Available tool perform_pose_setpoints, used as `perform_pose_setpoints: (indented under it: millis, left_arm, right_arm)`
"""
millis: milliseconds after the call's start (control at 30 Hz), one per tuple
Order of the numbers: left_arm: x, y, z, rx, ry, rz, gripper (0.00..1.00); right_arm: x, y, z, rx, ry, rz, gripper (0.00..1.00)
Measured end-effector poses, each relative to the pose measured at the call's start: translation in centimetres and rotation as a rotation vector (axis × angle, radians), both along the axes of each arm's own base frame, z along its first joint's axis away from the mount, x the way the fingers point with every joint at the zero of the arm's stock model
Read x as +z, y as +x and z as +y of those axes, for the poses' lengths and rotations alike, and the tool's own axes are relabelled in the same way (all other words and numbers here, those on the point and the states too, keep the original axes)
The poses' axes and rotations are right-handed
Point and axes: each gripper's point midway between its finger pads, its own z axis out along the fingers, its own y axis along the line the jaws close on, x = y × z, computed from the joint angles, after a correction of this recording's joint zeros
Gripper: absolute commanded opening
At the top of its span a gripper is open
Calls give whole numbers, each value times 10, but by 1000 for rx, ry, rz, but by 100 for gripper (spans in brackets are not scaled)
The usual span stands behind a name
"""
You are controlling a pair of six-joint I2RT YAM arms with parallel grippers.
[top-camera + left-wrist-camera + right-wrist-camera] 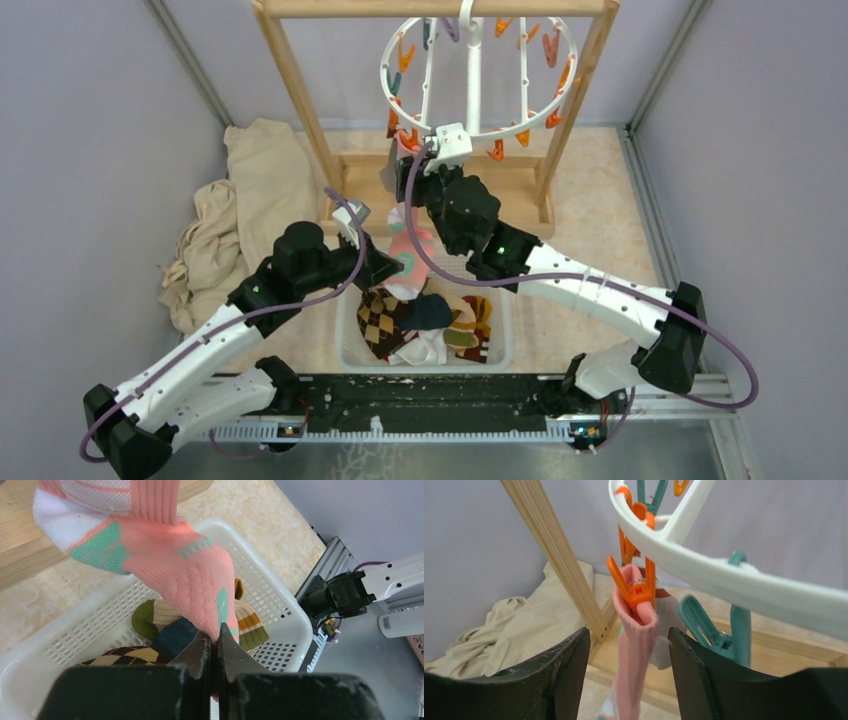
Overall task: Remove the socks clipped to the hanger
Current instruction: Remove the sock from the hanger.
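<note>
We judge the task to be most of the way through. The white basket (500, 345) at the near middle of the worktop (600, 220) already holds a pile of loose socks, among them a brown argyle one (380, 320), a navy one (430, 312), a white one (420, 350) and a mustard striped one (475, 325).

On the hanger (473, 90), which hangs from the wooden frame (300, 90) at the far side, the clips we can make out in the top view dangle with nothing in them, apart from one. That one is the orange clip (636, 587) on the near left of the ring. It pinches the cuff of the pink sock (170, 555), which hangs down from it towards the basket.

The left tool (214, 642) is closed tight on the toe of the pink sock, just above the basket. The right tool (628, 632) is partly open, with one finger on each side of the cuff just below the orange clip, and neither finger touches it.

What is left, as we read it, is to free this cuff from the clip and drop the sock into the basket. Some pale fabric shows behind the cuff in the right wrist view. We cannot tell whether it is a second sock or part of the same one. A beige cloth (250, 200) lies on the worktop at the far left.
</note>
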Motion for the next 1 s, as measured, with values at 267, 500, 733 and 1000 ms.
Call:
perform_pose_setpoints:
  millis: [267, 500, 733, 1000]
  left_arm:
    - [-1, -2, 1, -5, 9, -4, 0]
    - [-4, -2, 2, -9, 27, -14, 0]
    - [-7, -1, 3, -11, 45, -20, 0]
    - [-14, 1, 1, -12, 64, -6, 0]
  right_arm:
    - [-32, -2, -10, 4, 18, -49, 60]
    - [-29, 1, -18, 26, 80, -146, 61]
    - [3, 6, -23, 53, 186, -251, 62]
    - [-13, 17, -2, 96, 183, -252, 63]
